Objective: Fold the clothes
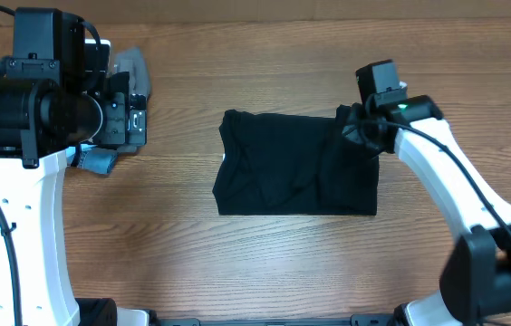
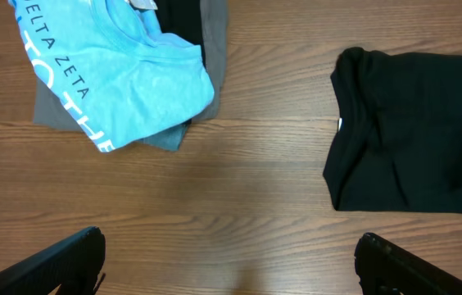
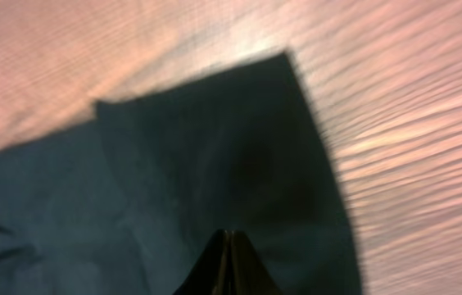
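1. At about 9 o'clock on the wooden table point(image 1: 237, 263), under my left arm, lay one heap of soft cloth. On top was one light blue shirt point(image 2: 124, 74), crumpled, with white lettering. Beneath it was flat grey fabric point(image 2: 51, 111); I could not count its layers.
2. My left gripper point(image 2: 229, 242) hung above bare wood grain, its two dark fingers spread wide with nothing between them.
3. At the table's centre lay the one black garment point(image 1: 296, 163), matte, unprinted and softly wrinkled. It was bunched into a rough rectangle, wider than deep. Its 9 o'clock edge was puckered at the neck, where one small white label point(image 2: 339, 124) showed.
4. My right gripper point(image 3: 229, 238) sat at the garment's 2 o'clock corner. Its two fingers were pressed together into a single point directly over the black cloth. I could not tell whether any fabric was caught between them. From the wrist view, that corner made a sharp angle against the ribbed-looking wood.
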